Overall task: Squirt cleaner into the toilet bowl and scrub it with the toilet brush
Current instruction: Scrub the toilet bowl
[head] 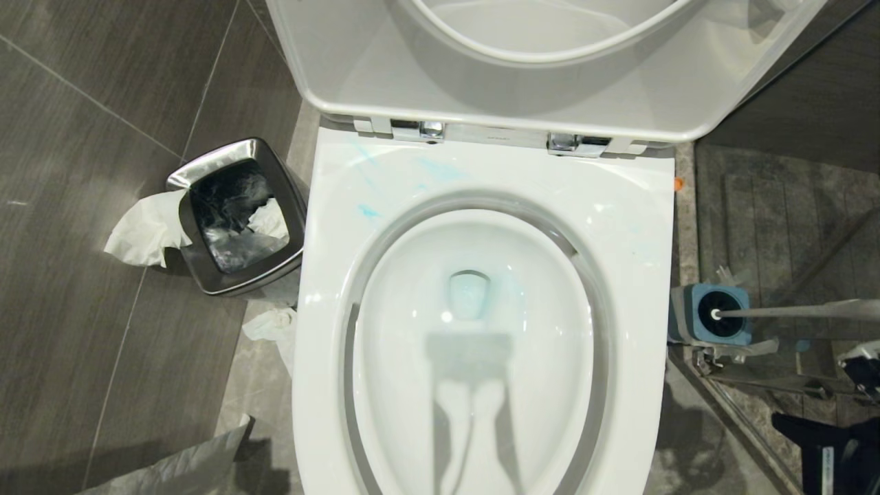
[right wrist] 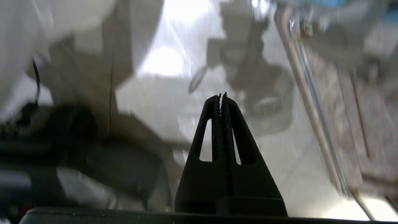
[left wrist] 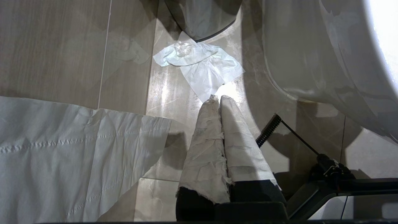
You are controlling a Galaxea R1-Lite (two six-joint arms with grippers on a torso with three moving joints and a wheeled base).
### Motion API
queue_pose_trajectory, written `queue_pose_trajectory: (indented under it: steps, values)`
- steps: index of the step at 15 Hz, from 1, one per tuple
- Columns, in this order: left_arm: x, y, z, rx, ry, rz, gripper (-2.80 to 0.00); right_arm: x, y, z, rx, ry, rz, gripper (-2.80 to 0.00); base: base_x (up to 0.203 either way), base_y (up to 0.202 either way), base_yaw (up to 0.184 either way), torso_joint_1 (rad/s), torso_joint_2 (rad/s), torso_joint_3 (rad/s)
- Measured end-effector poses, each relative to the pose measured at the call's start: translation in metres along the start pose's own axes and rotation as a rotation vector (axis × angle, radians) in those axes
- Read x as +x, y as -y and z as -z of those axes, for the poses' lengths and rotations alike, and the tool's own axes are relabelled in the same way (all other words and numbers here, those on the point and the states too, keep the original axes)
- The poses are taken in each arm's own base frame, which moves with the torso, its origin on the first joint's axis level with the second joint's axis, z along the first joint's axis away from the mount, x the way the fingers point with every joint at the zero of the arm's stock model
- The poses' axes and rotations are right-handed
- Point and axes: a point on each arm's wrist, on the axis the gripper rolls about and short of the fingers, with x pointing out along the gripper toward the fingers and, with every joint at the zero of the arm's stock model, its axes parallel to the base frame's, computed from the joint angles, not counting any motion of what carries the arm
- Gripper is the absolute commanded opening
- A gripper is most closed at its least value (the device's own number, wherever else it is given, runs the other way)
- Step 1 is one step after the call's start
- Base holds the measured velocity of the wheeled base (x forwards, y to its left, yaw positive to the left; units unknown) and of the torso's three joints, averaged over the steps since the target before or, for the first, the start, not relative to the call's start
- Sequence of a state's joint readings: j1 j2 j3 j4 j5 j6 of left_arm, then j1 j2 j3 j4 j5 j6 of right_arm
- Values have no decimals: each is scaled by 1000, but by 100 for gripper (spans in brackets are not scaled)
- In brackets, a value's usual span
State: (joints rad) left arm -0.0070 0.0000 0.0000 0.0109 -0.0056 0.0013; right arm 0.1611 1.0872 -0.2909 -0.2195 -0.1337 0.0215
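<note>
One large glossy white ceramic toilet bowl (head: 481,309) fills the centre of the head view, its seat and lid raised and cut off at the top edge. Faint blue smears mark the rim at upper left, and pale blue water sits at the bottom of the bowl.

At the right edge, one long white toilet brush (head: 790,311) stands in its blue-and-grey square holder (head: 711,315). Only the handle shows, and the bristle head is hidden inside the holder.

At upper left stands one small square steel bin (head: 234,216) with crumpled white tissue (head: 144,230) hanging over its edge. A second tissue (head: 271,326) lies on the floor beside the toilet base. No cleaner bottle can be made out in any view.

The left wrist view alone shows the left gripper (left wrist: 219,98), fingers wrapped in white paper and pressed together, holding nothing, low over the tiled floor (left wrist: 62,46) near that fallen tissue (left wrist: 199,63).

The right wrist view is blurred. It shows the right gripper (right wrist: 221,95), black toothed fingers closed against each other and empty, above shiny floor beside a metal rail.
</note>
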Motion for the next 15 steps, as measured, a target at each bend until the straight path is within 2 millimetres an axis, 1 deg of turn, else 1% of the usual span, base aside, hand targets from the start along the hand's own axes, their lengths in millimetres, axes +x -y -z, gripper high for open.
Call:
queue_pose_trajectory:
  steps: [2, 3, 7, 12, 14, 15]
  values:
    - [0, 0, 0, 0, 0, -1, -280, -14, 4, 17, -1, -54, 64, -280, 0, 0, 0, 0, 0, 0]
    - [0, 0, 0, 1, 0, -1, -280, -18, 6, 22, -1, -60, 108, -280, 0, 0, 0, 0, 0, 0]
    - [0, 0, 0, 0, 0, 0, -280, -28, 8, 27, 7, -20, 139, -280, 0, 0, 0, 0, 0, 0]
    - [0, 0, 0, 0, 0, 0, -280, -32, 11, 32, 6, -81, 173, -280, 0, 0, 0, 0, 0, 0]
    - [0, 0, 0, 1, 0, 0, -280, -33, 13, 32, 13, -80, 228, -280, 0, 0, 0, 0, 0, 0]
    - [0, 0, 0, 1, 0, 0, -280, -32, 14, 33, 15, -84, 251, 0, 0, 0, 0, 0, 0, 0]
